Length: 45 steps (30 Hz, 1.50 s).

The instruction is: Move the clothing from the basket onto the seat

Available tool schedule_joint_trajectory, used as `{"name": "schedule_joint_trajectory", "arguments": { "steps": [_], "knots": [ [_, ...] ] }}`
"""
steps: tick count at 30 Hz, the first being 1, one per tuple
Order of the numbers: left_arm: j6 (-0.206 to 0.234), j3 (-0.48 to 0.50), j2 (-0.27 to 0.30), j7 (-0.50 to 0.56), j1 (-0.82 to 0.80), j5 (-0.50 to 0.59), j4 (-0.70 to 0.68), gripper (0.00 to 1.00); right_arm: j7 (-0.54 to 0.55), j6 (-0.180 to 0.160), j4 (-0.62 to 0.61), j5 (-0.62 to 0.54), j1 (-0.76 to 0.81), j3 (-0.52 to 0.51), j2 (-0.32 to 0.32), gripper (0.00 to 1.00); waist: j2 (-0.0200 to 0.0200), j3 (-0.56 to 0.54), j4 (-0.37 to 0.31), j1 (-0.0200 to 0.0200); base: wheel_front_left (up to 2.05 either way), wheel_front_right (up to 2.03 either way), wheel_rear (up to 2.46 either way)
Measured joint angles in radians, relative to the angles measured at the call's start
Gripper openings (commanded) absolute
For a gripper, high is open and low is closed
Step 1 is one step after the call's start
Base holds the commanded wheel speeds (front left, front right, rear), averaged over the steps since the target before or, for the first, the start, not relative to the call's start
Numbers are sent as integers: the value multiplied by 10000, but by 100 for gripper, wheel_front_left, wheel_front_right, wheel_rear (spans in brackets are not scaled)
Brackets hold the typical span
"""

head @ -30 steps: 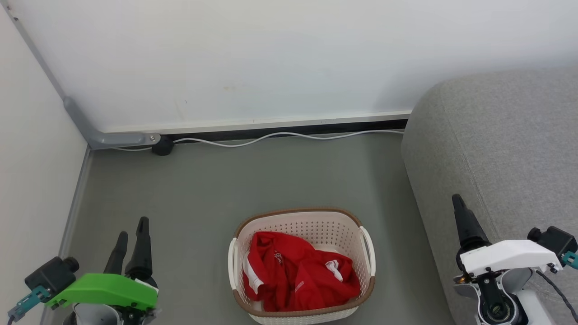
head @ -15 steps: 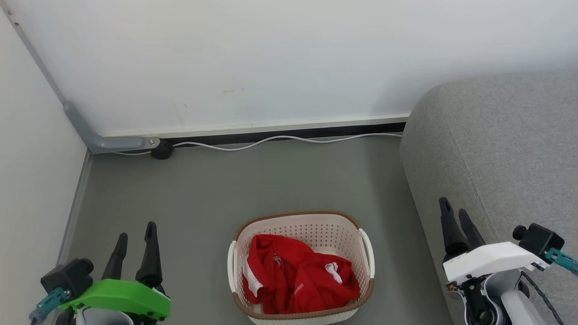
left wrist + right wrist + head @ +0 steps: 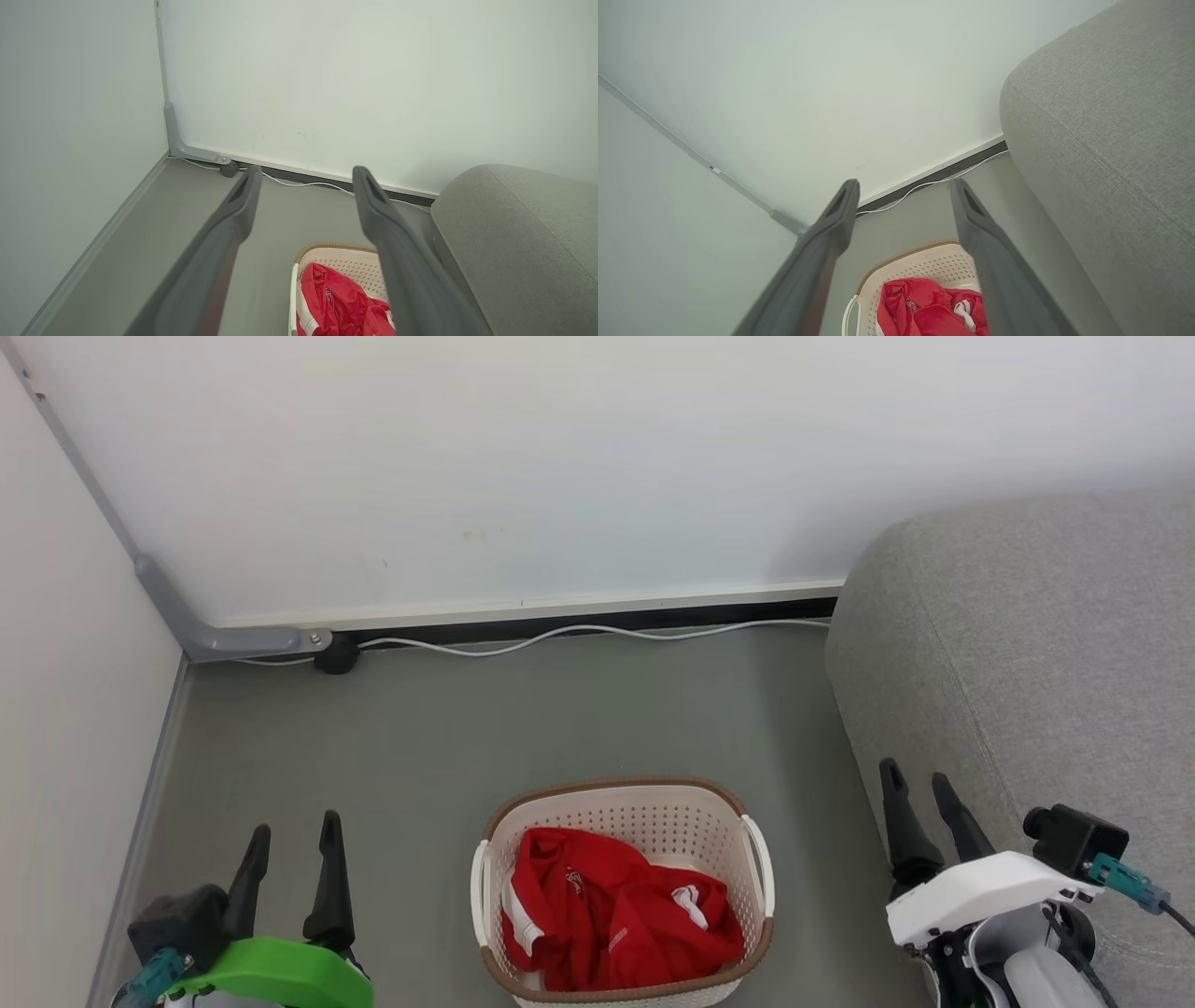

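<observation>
While the grey sofa (image 3: 1027, 644) keeps its place at the right of the frame and the cream laundry basket (image 3: 653, 814) at bottom centre has only dropped slightly with the camera's tilt, the red clothing (image 3: 607, 924) lies heaped inside it as before. Both arms have drawn in from the lower corners: the right fingers (image 3: 898, 821) leftward along the sofa's edge, the left fingers (image 3: 329, 877) rightward. Both pairs stand wide apart, holding nothing, so the reach for the clothing looks to be only beginning.
</observation>
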Motion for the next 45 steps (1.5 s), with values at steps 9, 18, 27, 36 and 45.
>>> {"name": "schedule_joint_trajectory", "arguments": {
  "steps": [9, 18, 27, 36, 45],
  "knots": [
    [127, -211, 13, -322, 317, 1099, 40, 100, -309, -161, 52, -1099, 130, 349, -21, 100, 0, -70, -15, 0, 0, 0, 0],
    [217, -316, 23, -617, 479, 2088, 165, 100, -589, -247, 138, -2211, 174, 709, -46, 100, 0, -115, -30, 0, 0, 0, 0],
    [313, -380, 23, -880, 499, 3045, 263, 100, -876, -261, 251, -3160, 186, 980, -58, 100, 0, -143, -51, 0, 0, 0, 0],
    [311, -341, 19, -882, 510, 2955, 548, 100, -876, -249, 387, -3160, 186, 980, -58, 100, 0, -133, -57, 0, 0, 0, 0],
    [295, -293, 15, -882, 510, 2953, 681, 100, -876, -244, 499, -3160, 186, 961, -58, 100, 0, -120, -53, 0, 0, 0, 0]
  ]
}}
